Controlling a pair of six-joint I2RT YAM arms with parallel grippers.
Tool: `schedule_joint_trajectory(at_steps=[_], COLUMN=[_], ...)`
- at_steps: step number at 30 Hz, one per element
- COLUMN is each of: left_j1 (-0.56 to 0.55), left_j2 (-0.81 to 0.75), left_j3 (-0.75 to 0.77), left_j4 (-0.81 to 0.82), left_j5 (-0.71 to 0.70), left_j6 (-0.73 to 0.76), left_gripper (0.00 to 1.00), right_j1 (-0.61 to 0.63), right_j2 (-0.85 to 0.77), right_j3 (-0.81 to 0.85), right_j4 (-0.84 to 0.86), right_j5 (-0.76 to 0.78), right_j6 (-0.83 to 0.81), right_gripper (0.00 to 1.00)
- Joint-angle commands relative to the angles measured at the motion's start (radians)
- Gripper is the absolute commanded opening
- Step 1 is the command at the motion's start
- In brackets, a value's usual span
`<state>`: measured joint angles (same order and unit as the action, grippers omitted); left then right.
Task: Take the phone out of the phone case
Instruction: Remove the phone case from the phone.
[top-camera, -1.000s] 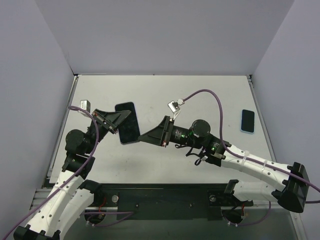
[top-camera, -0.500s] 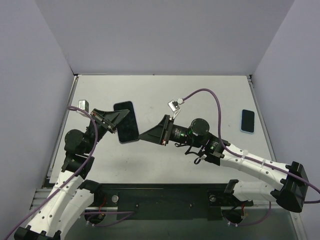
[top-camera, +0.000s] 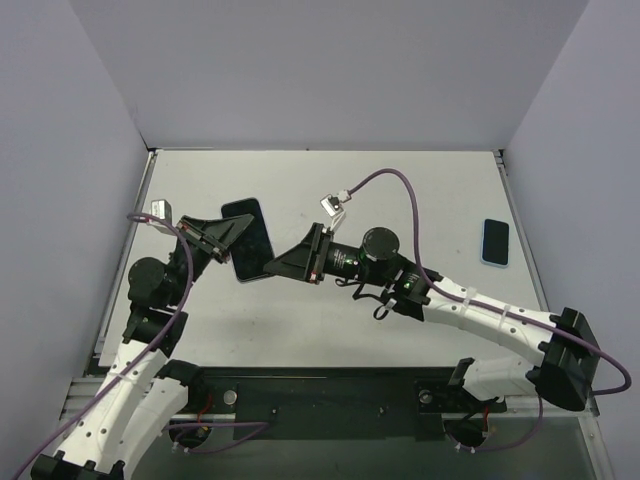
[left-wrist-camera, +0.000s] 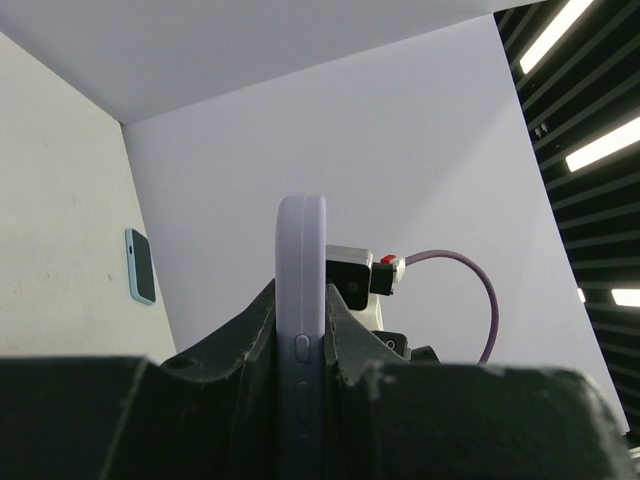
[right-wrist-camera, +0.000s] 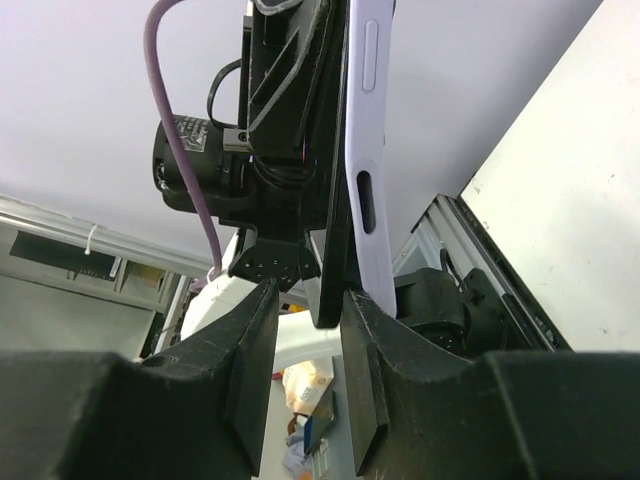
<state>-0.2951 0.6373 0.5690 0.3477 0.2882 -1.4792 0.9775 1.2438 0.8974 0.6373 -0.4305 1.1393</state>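
A black phone in a lavender case (top-camera: 250, 240) is held above the table's left side, tilted. My left gripper (top-camera: 232, 247) is shut on it. In the left wrist view the case's edge (left-wrist-camera: 300, 290) with side buttons stands upright between my left gripper's (left-wrist-camera: 300, 345) fingers. My right gripper (top-camera: 272, 267) is at the phone's lower right corner. In the right wrist view the phone's black edge (right-wrist-camera: 335, 200) reaches between the fingers of my right gripper (right-wrist-camera: 305, 340), with the lavender case (right-wrist-camera: 366, 150) beside it. The jaws stand apart; the right finger touches and the left one is clear.
A second phone in a light blue case (top-camera: 495, 242) lies flat near the table's right edge; it also shows in the left wrist view (left-wrist-camera: 140, 265). Grey walls close the table on three sides. The right arm's purple cable (top-camera: 400, 185) arches over the middle.
My right gripper has moved left and a little up until its jaws straddle the phone's corner. My left gripper with the phone has shifted slightly left.
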Motion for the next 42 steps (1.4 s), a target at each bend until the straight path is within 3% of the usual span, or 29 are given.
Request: schedule_joint_trajectory(at_steps=[1, 6, 12, 14, 17, 19, 20, 21, 22, 24, 28, 32, 36, 42], left_j1=[-0.036, -0.044, -0.091, -0.105, -0.111, -0.111, -0.110, -0.111, -0.111, -0.110, -0.110, -0.110, -0.110, -0.111], left_j2=[-0.002, 0.013, -0.013, -0.021, -0.028, -0.036, -0.042, -0.056, -0.068, -0.106, -0.208, -0.307, -0.349, -0.297], left_j3=[0.063, 0.043, 0.023, 0.026, 0.044, 0.084, 0.100, 0.130, 0.143, 0.154, 0.126, 0.036, -0.047, -0.031], left_j4=[0.132, 0.140, 0.120, 0.097, 0.065, -0.039, -0.135, -0.179, -0.252, -0.344, -0.452, -0.420, -0.316, -0.311], left_j5=[0.112, 0.149, 0.151, 0.147, 0.158, 0.172, 0.161, 0.151, 0.128, 0.077, -0.021, -0.053, -0.018, 0.057], left_j6=[-0.072, -0.073, 0.015, 0.055, 0.117, 0.203, 0.271, 0.314, 0.376, 0.437, 0.479, 0.418, 0.353, 0.362], left_gripper=[0.00, 0.00, 0.00, 0.00, 0.00, 0.16, 0.43, 0.52, 0.67, 0.76, 0.80, 0.79, 0.76, 0.77], right_j1=[0.021, 0.017, -0.016, -0.013, -0.014, -0.023, -0.031, -0.039, -0.043, -0.057, -0.079, -0.088, -0.089, -0.095], right_j2=[0.115, 0.192, 0.213, 0.227, 0.236, 0.235, 0.229, 0.227, 0.218, 0.197, 0.143, 0.103, 0.085, 0.065], right_j3=[0.072, 0.118, 0.095, 0.090, 0.061, 0.031, 0.008, -0.003, -0.027, -0.055, -0.103, -0.129, -0.135, -0.144], right_j4=[-0.001, 0.109, 0.218, 0.264, 0.346, 0.415, 0.445, 0.494, 0.518, 0.556, 0.564, 0.562, 0.559, 0.562], right_j5=[-0.016, -0.060, -0.007, -0.002, 0.001, -0.001, -0.001, -0.002, -0.001, -0.004, -0.011, -0.017, -0.020, -0.013], right_j6=[-0.007, 0.071, 0.189, 0.236, 0.280, 0.329, 0.364, 0.387, 0.417, 0.438, 0.439, 0.436, 0.430, 0.433], right_gripper=[0.28, 0.26, 0.23, 0.18, 0.00, 0.00, 0.00, 0.00, 0.00, 0.00, 0.00, 0.00, 0.00, 0.00])
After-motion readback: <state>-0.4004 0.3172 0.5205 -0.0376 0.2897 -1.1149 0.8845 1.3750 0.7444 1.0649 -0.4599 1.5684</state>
